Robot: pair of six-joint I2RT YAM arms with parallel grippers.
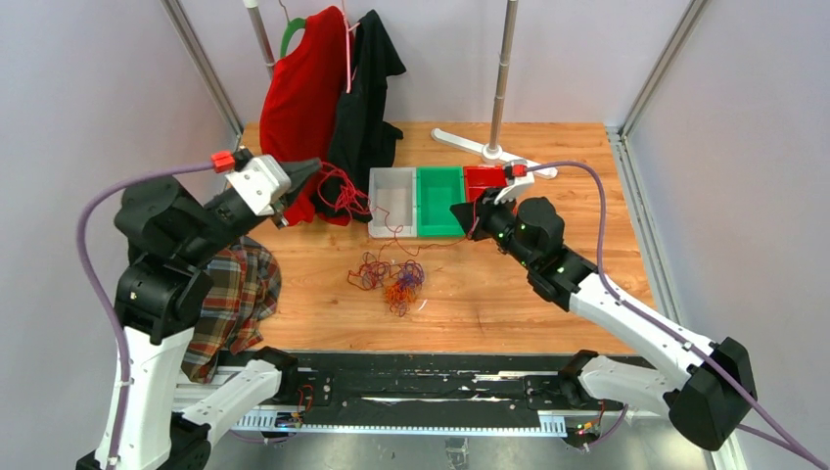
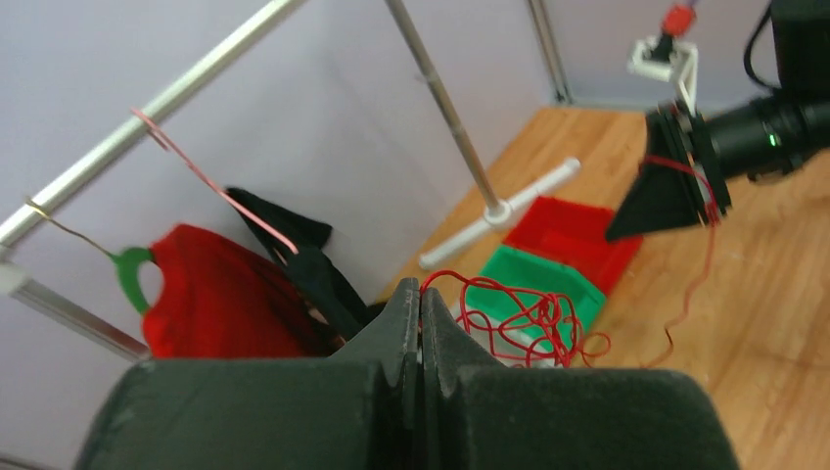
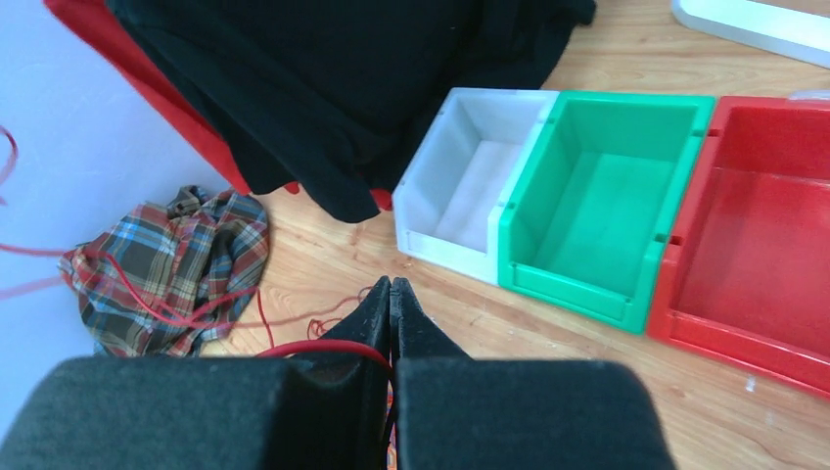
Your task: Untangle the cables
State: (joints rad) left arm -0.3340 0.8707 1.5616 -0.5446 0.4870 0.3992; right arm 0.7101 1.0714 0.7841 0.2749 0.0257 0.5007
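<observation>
A tangle of red, orange and purple cables (image 1: 390, 275) lies on the wooden table in front of the bins. My left gripper (image 1: 311, 168) is raised at the left, shut on a red cable whose curled bunch (image 1: 343, 191) hangs beside it; in the left wrist view the red cable (image 2: 529, 313) leaves the closed fingertips (image 2: 421, 287). My right gripper (image 1: 460, 210) is over the green bin's front, shut on a red cable (image 3: 313, 347) that runs down to the tangle. A thin red strand (image 1: 431, 241) stretches between.
White (image 1: 391, 202), green (image 1: 440, 201) and red (image 1: 483, 183) bins stand in a row at the table's middle back. Red (image 1: 303, 98) and black (image 1: 367, 108) shirts hang on a rack at the back left. A plaid shirt (image 1: 230, 304) lies left. A pole stand (image 1: 499, 88) is behind.
</observation>
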